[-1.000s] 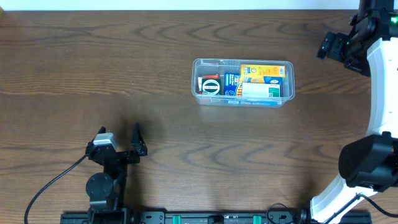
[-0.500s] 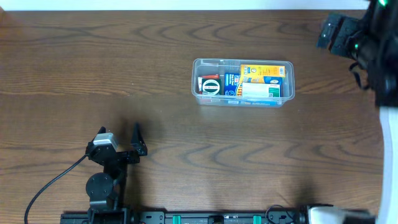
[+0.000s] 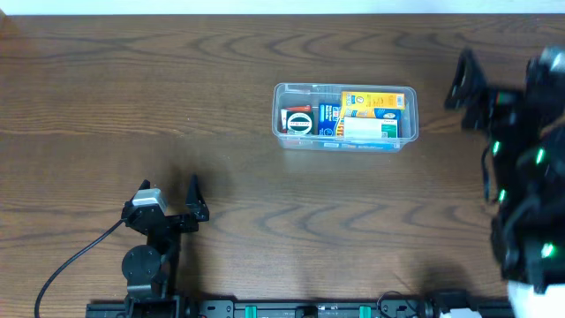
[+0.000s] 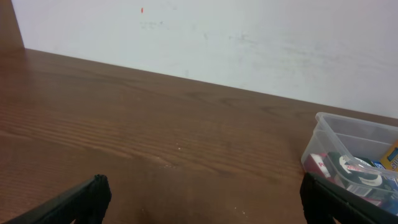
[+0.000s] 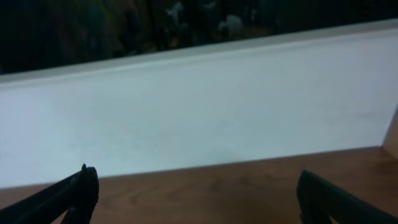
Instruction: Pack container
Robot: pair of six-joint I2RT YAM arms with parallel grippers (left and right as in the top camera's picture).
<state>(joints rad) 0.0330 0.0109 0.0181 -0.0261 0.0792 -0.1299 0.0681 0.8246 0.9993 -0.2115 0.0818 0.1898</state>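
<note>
Container (image 3: 343, 117): sits on the wooden table (image 3: 132, 88), right of centre and toward the far edge, long side running left to right. Holds a yellow box (image 3: 375, 103) at its far right, a white-and-blue box (image 3: 369, 130) just nearer, and a blue box (image 3: 328, 119) in the middle. At its left end holds a black-and-white round item (image 3: 297, 123) with something red (image 3: 296, 109) on its far side.

Left gripper (image 3: 169, 190): sits at the near left, well apart from the container, fingers spread wide, pinching nothing. Shows bare tabletop between the fingertips in the wrist view, with the container's left end off to the right.

Right gripper (image 5: 196, 186): spread wide too, nothing between the fingers. Faces a white wall (image 5: 186, 112) beyond the table's far edge.

Right arm (image 3: 521, 177): blurred at the right edge in the overhead view, right of the container and apart from it.
</note>
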